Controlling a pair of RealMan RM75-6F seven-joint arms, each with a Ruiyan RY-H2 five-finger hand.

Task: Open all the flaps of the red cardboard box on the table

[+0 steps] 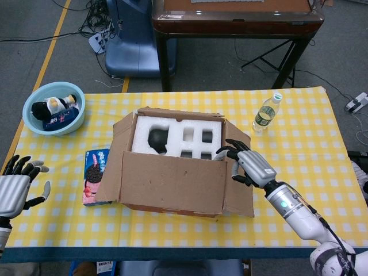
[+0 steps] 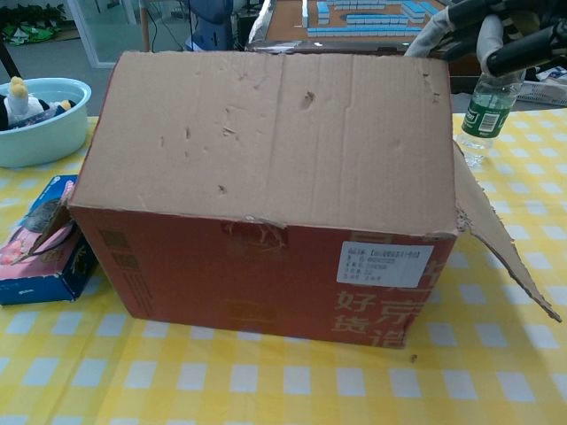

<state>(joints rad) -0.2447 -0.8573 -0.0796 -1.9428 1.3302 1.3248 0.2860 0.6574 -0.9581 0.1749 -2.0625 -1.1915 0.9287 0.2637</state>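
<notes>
You have a red cardboard box (image 2: pixel 266 274) with plain brown flaps and white foam (image 1: pixel 178 135) inside, standing on a yellow-and-white checked tabletop (image 1: pixel 299 138). Your right hand (image 1: pixel 250 165) is silver with black fingers. The round plastic bowl (image 1: pixel 34 123) is light blue.

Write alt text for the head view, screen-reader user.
A red cardboard box sits mid-table, its near flap raised, white foam showing inside. The right hand is at the box's right edge, fingers curled; the left hand hovers open at the table's left edge. Bowl, snack box and bottle lie around.
</notes>
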